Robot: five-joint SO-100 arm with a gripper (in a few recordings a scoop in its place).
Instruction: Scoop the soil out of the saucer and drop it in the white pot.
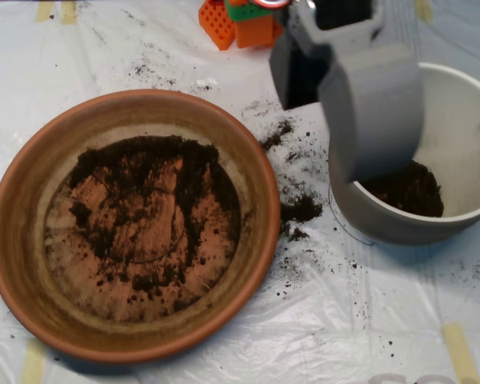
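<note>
A large terracotta saucer (32,240) sits on a pale plastic-covered table (384,320), with dark soil (144,216) spread thinly over its floor so that orange patches show through. To the saucer's right stands a white pot (464,120) with a small heap of soil inside, against its near wall. A grey gripper (372,112) hangs over the pot's left rim, its lower edge well above that heap. Loose crumbs lie on the table between saucer and pot. Orange and green blocks (240,24) sit beyond the saucer's far rim.
</note>
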